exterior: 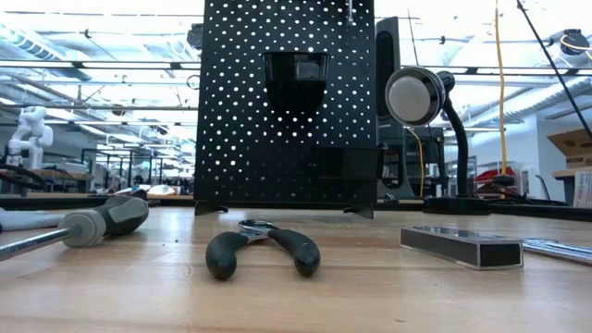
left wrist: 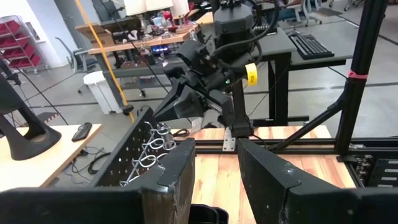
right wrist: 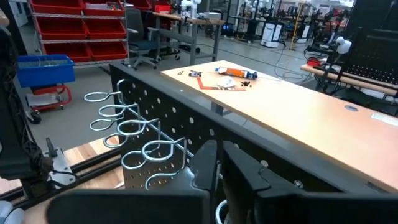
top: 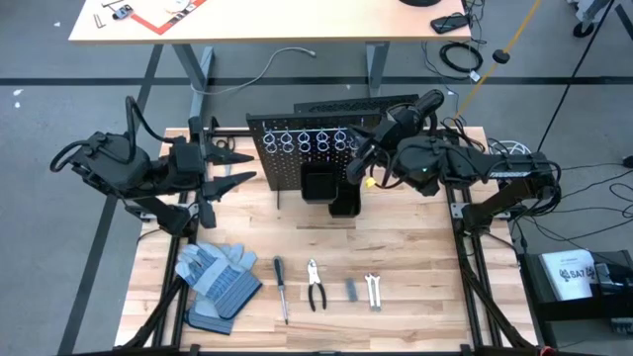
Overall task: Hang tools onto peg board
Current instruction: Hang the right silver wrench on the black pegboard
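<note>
The black peg board (top: 297,163) stands upright at the table's far middle, with silver ring holders (top: 312,138) along its top and black bins (top: 318,183) on its near face. The screwdriver (top: 281,289), pliers (top: 315,287), grey metal piece (top: 350,289) and silver wrench (top: 373,290) lie flat in a row near the front edge. My right gripper (top: 359,163) is shut above the board's right end, beside the rings (right wrist: 137,134). A thin silver piece (exterior: 350,9) shows at the board's top right. My left gripper (top: 226,170) is open and empty, left of the board. My right gripper is shut, pointing nearly level over the board's right end. Its own fingers (right wrist: 205,165) hide what lies between and below them, so I cannot tell whether it touches the thin silver piece or a ring.
Grey-and-blue work gloves (top: 218,277) lie at the front left. In the low view the pliers (exterior: 264,250), the screwdriver handle (exterior: 92,222) and the grey piece (exterior: 458,245) lie in front of the board (exterior: 287,139). Bare wood lies between the board and the tool row.
</note>
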Robot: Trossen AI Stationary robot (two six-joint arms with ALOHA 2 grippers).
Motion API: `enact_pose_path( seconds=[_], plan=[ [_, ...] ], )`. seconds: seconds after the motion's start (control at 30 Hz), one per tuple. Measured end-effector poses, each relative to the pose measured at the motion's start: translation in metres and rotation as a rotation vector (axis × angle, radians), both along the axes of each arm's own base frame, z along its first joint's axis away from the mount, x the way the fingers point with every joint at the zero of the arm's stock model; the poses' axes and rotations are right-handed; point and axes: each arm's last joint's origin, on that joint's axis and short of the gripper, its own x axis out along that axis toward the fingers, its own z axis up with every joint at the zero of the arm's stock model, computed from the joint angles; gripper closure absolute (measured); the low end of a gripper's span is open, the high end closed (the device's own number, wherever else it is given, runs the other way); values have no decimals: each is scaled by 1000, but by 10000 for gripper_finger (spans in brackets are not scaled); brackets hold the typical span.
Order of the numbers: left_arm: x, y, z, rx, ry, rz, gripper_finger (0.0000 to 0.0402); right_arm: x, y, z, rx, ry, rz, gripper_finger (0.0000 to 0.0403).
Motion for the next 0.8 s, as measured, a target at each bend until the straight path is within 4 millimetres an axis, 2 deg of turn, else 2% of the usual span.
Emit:
enact_pose_path(
  seconds=[0.23,0.33,0.43,0.53,0.8],
  plan=[
    [0,0,0,-6,-1,1,269,-5,13,7,-68,38,78,299],
    [1,0,0,-7,0,1,269,-16,25,15,-69,55,213,265],
    [3,-2,-4,0,13,1,269,-28,41,14,-66,113,358,242],
    [6,-3,-7,9,29,1,269,-39,55,6,-63,219,416,239],
    [17,-10,-21,3,78,-14,269,-70,78,-38,111,486,330,273]
  ],
)
